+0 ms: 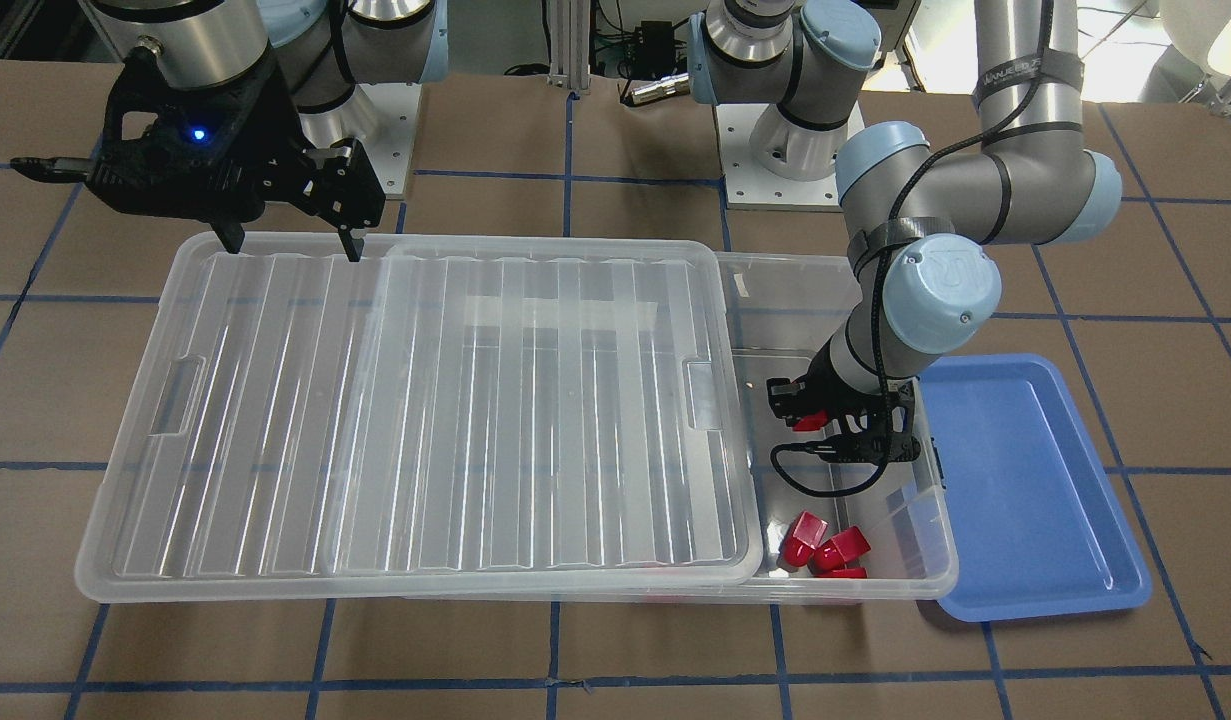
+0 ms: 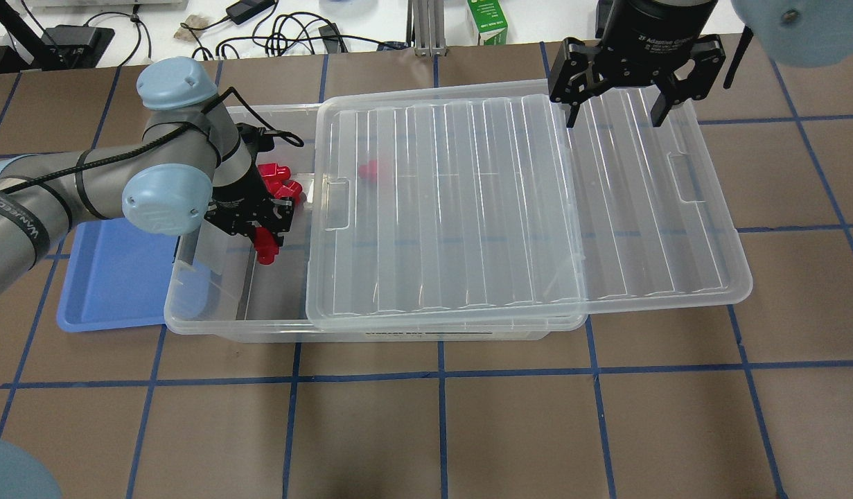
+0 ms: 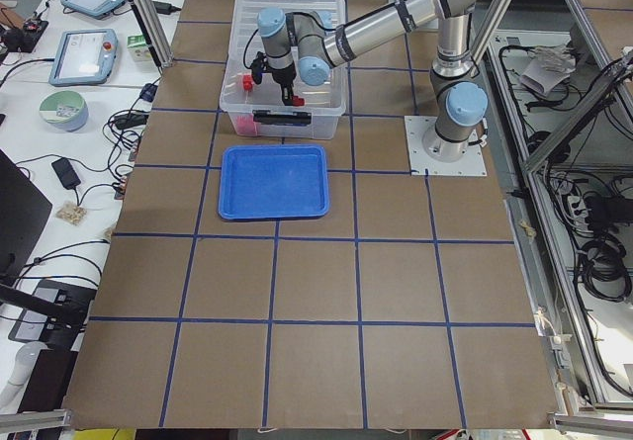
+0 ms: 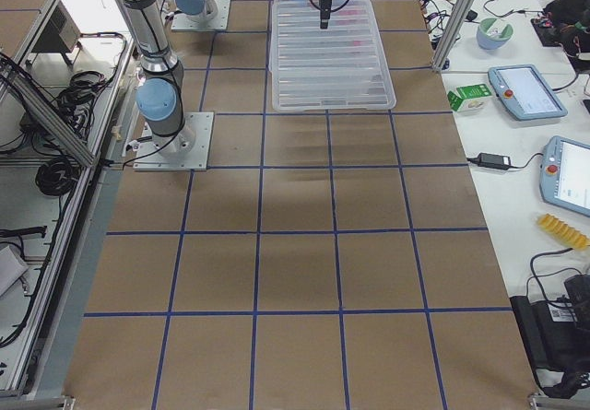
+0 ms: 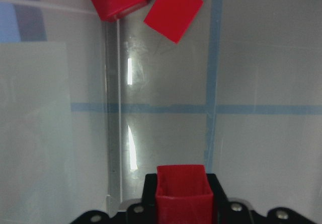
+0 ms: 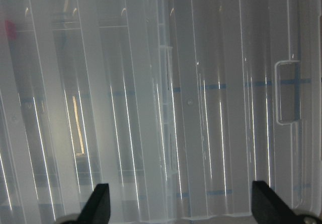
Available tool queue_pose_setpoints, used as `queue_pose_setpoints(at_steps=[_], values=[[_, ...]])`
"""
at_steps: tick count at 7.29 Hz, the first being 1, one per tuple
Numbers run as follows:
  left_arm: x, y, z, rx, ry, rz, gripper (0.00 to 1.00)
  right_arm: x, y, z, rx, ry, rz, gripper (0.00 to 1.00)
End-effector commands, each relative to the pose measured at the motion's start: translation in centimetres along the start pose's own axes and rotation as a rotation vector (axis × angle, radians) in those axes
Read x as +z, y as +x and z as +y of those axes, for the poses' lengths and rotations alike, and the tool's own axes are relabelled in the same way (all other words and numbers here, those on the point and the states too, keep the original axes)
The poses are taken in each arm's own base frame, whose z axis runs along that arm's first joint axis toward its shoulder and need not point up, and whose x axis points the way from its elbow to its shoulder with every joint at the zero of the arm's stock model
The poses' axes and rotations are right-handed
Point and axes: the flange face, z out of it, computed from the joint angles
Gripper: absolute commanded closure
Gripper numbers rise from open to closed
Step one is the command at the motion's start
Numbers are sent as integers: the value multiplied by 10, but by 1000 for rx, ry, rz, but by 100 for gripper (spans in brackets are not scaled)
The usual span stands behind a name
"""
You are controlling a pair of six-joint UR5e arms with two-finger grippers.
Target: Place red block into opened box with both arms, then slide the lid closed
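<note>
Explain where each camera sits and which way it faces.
Front: across the table, facing the robot, looking down; left gripper in the box, right gripper over the lid.
Overhead: behind the robot, looking forward and down; both grippers.
Left side: table's left end, looking along it; left arm near, tray before it.
Right side: table's right end; right arm near.
Left wrist: down into the box; held block.
Right wrist: down onto the lid; two fingertips.
Front and overhead share box, lid, grippers.

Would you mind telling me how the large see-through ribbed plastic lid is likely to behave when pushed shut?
The large see-through ribbed plastic lid looks thin yet ribbed, so probably light and fairly stiff. It overhangs the clear plastic box at one end, so pressing there may tilt it.
</note>
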Motion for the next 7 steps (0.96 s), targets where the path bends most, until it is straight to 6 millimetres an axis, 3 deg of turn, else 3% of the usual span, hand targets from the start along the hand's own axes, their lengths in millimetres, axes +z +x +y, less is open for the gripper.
queue_pose_setpoints(at_steps=[1, 2, 4, 5, 7], values=[[16, -2, -1, 0, -11, -1, 97, 1, 0, -1, -4, -2, 0, 0], [18, -1, 2, -3, -15, -1, 94, 1, 0, -1, -4, -2, 0, 0], [24, -1, 3, -7, -16, 1, 63, 2, 1, -1, -11, -3, 10, 0], [23, -1, 3, -11, -12, 1, 5, 1, 1, -1, -8, -4, 7, 0], [13, -1, 2, -27, 11, 0, 0, 2, 8, -4, 6, -6, 3, 0]])
